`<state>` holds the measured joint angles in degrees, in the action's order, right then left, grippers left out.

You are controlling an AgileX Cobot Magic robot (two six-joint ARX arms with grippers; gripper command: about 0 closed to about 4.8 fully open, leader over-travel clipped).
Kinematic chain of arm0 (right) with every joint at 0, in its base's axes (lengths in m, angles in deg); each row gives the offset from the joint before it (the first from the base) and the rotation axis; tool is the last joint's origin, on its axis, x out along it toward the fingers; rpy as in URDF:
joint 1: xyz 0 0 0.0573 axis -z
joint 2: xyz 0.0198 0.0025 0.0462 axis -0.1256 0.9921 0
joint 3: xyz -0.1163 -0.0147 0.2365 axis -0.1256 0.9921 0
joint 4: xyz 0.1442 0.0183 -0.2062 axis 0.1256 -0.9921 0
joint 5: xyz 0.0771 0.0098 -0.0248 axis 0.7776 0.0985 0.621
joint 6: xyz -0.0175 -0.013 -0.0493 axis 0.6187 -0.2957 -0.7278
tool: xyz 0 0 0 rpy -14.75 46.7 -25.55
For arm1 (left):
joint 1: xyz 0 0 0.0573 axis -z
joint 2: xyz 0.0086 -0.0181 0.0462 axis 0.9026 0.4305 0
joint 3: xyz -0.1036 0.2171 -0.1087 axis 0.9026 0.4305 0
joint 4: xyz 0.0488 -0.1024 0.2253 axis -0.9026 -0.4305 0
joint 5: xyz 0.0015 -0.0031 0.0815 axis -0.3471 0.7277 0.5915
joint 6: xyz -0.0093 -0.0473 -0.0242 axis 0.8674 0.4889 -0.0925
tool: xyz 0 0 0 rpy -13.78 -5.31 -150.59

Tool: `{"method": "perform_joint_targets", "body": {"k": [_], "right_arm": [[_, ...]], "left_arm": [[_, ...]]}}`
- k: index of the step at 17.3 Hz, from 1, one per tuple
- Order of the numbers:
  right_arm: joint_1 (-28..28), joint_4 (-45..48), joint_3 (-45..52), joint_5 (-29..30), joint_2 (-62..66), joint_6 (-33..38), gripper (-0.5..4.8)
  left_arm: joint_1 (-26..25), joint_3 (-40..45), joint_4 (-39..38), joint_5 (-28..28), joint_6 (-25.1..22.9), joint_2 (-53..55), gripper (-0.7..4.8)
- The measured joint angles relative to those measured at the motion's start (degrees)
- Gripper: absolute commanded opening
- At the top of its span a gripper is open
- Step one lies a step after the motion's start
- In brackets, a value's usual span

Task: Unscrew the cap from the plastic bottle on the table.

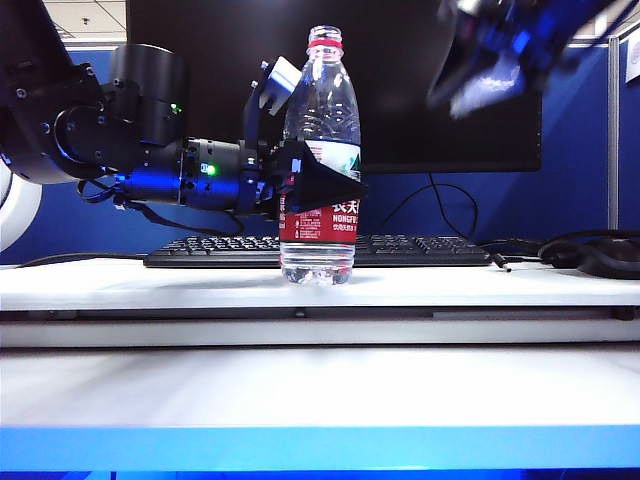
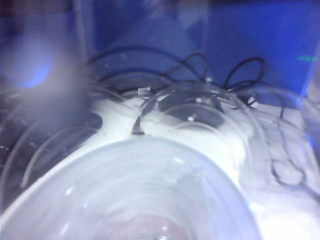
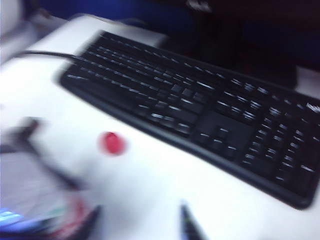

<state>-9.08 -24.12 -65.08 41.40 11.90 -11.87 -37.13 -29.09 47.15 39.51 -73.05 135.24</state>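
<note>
While the left gripper (image 1: pixel 300 180) clamps the plastic bottle (image 1: pixel 319 160) standing toward the table's (image 1: pixel 320 385) front edge, the cap (image 3: pixel 113 143) lies on the table; the blurred right gripper's (image 1: pixel 478 70) opening is unclear.

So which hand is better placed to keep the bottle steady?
Left. The left hand is clamped round the plastic bottle at its label; the right hand is high up, off to the right.

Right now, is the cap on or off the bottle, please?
Off: the plastic bottle has a bare neck, and the cap shows beside the keyboard.
</note>
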Motion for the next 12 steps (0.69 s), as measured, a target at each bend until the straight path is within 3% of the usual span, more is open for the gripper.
{"method": "perform_joint_targets", "body": {"k": [1,3,6,8,12], "right_arm": [[0.0,-1.5,0.0,3.0,-3.0,0.1,-0.06],[0.0,-3.0,0.0,8.1,-7.6,1.4,-0.06],[-0.2,-7.7,0.0,11.0,-13.7,4.1,-0.06],[-0.2,-15.2,0.1,10.0,-19.3,4.3,-0.06],[-0.9,-21.2,5.8,3.7,-34.0,4.2,-0.06]], "left_arm": [[0.0,0.0,0.0,0.0,0.0,0.0,2.36],[0.0,0.0,0.0,0.0,0.0,0.0,2.36],[0.0,0.0,0.0,0.0,0.0,0.0,2.36],[0.0,0.0,0.0,0.0,0.0,0.0,2.36],[0.0,0.0,0.0,0.0,0.0,0.0,2.36]]}}
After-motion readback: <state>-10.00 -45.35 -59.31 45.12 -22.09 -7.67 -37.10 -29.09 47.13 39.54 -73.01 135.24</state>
